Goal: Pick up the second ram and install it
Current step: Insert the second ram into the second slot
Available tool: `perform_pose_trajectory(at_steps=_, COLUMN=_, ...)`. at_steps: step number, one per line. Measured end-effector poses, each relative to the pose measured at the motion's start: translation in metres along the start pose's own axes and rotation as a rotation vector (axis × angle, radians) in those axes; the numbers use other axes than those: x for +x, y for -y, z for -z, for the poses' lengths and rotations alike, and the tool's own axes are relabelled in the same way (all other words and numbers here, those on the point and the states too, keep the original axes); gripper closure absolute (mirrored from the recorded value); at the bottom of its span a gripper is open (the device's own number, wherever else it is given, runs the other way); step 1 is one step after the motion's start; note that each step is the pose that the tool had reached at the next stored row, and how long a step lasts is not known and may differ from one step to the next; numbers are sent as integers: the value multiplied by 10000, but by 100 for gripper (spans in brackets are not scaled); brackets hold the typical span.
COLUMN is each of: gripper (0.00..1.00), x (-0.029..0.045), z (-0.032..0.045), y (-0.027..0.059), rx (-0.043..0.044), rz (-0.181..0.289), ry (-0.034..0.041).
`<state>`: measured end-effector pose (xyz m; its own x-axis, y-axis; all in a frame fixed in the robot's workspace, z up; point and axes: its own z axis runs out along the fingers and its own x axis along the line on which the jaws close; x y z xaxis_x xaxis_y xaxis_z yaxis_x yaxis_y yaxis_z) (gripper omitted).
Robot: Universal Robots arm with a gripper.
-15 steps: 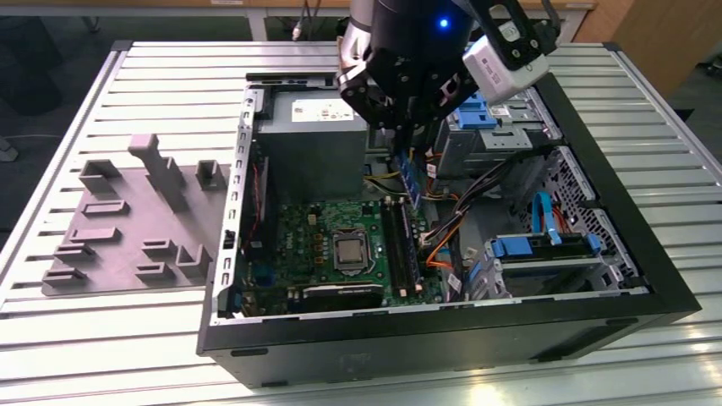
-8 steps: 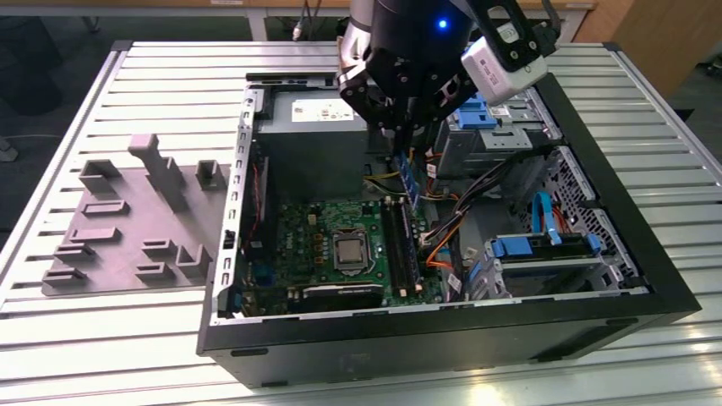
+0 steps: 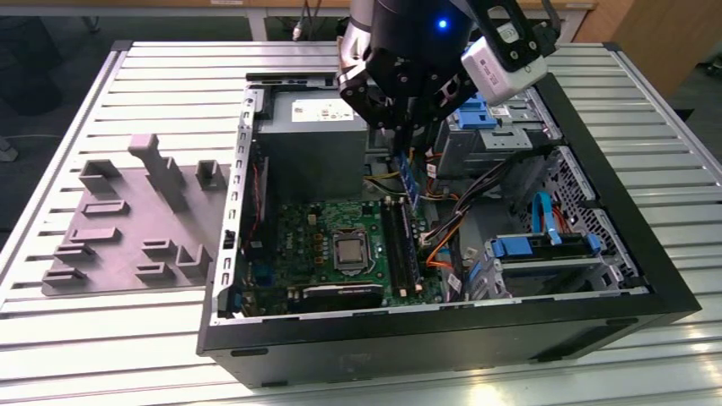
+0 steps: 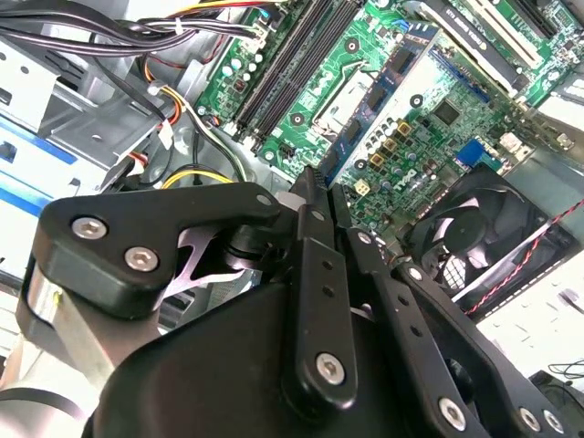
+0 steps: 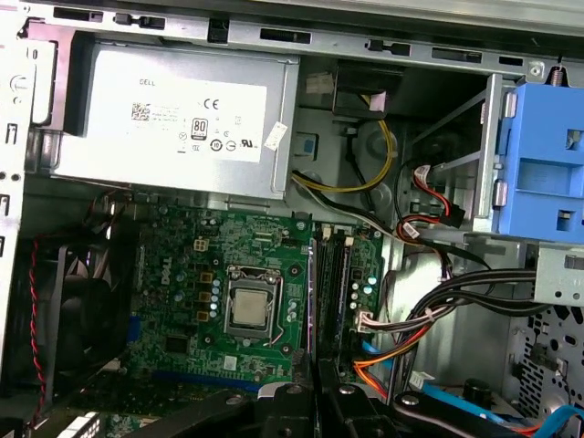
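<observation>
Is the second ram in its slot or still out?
Out: the gripper holds the second ram on edge, above the slot rails.

The computer case is black outside, bare silver metal inside; the motherboard is green, dotted with small dark and silver parts, its processor silver in a black frame; the memory slots are black; the ram stick is dark blue-green; the power supply is grey with a white label; the drive brackets are bright blue; the cables are black, orange, red and yellow; the fan is black; the gripper is black; the table is ribbed silver; the holder tray is flat grey.
</observation>
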<state>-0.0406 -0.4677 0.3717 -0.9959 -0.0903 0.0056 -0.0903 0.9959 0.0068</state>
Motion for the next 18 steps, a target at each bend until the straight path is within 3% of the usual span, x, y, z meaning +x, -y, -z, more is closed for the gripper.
perform_pose_trajectory(at_steps=5, gripper=86, x=-1, z=-58, y=-3, rx=-3, rz=-380, ry=3)
perform_pose_trajectory(at_steps=18, gripper=86, x=-29, z=-278, y=1, rx=-22, rz=-564, ry=0)
